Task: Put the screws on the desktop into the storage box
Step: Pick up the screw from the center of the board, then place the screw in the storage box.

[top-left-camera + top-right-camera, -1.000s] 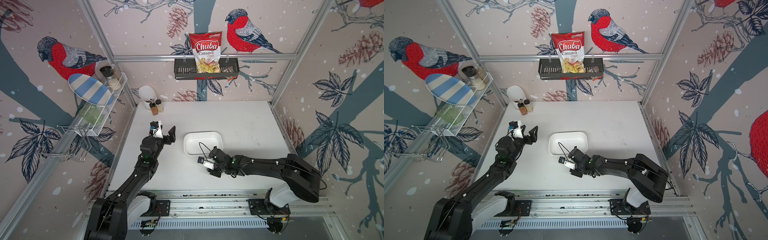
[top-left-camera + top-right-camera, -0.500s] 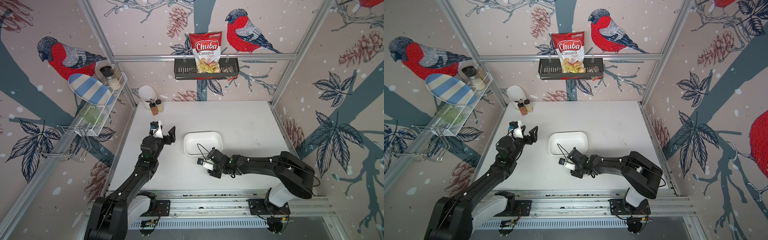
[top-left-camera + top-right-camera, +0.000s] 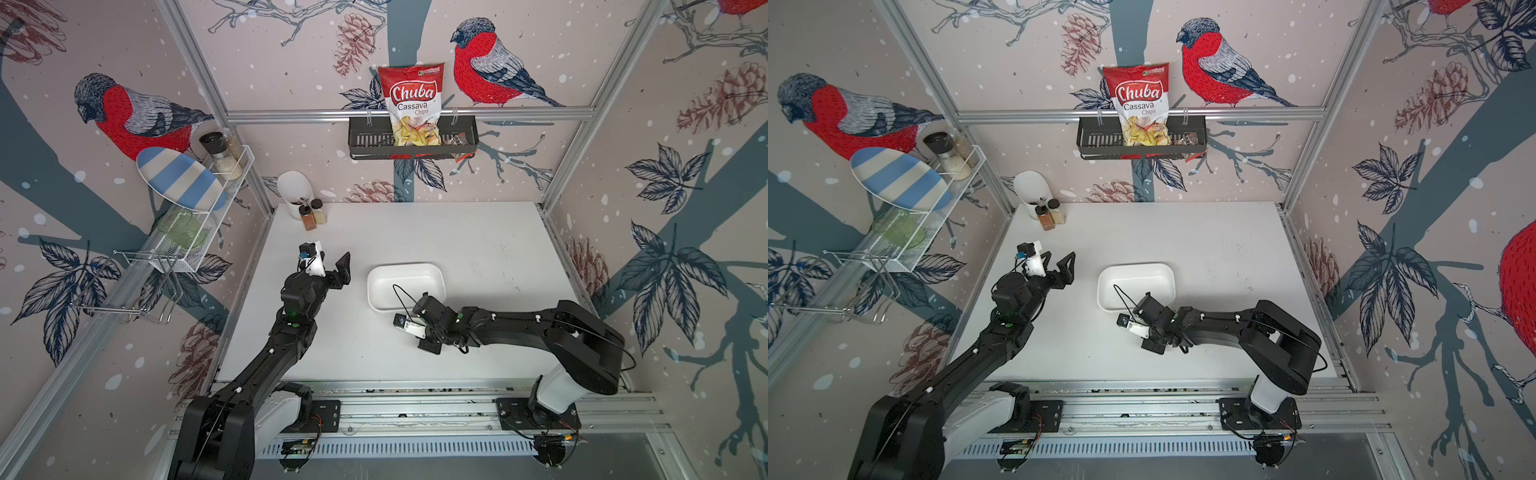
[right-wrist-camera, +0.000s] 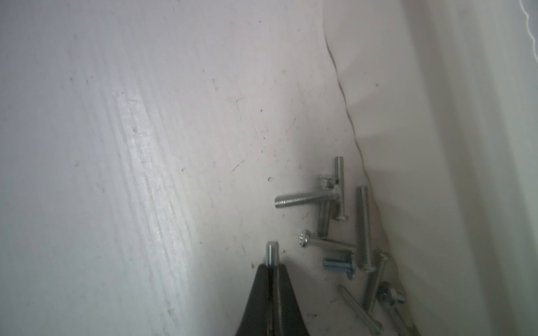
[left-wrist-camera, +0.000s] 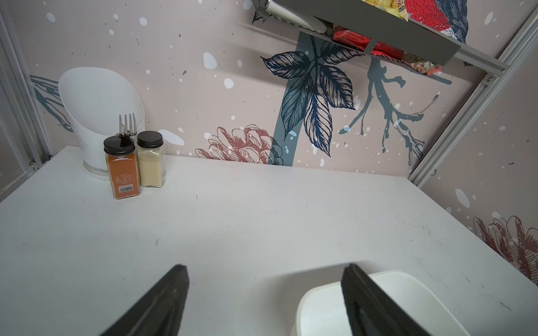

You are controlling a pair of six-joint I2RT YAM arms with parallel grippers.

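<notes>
Obs., standing at the bench, R arm side.

R gripper [image 4: 272, 266]: jaws pinched tight on a screw [image 4: 271, 251]. The shaft tip pokes out past the fingertips; the head end is hidden betw. the pads. Can't tell from the wrist view if it is off the desktop [image 3: 457, 232] yet.

Loose screws [image 4: 340, 229]: a small heap just beside the held one, some crossing each other, lying on the desktop against the outer wall of the storage box [image 3: 405, 266]. Box interior looks bare in both top views, so I'd judge the job is early.

L gripper [image 5: 265, 267]: jaws wide apart, empty, hanging above the desktop near the box's other side.

How to do this step well (my judgement):
- Lift straight up first; any sideways drag would prob. sweep the heap.
- Grip is on a thin smooth shaft, so it may pivot or slip. Go slow, no wrist flicks.
- Box is right next door: clear the rim, go over the middle, drop low before letting go so the screw doesn't bounce out.
- L arm needs to keep clear of the box.
</notes>
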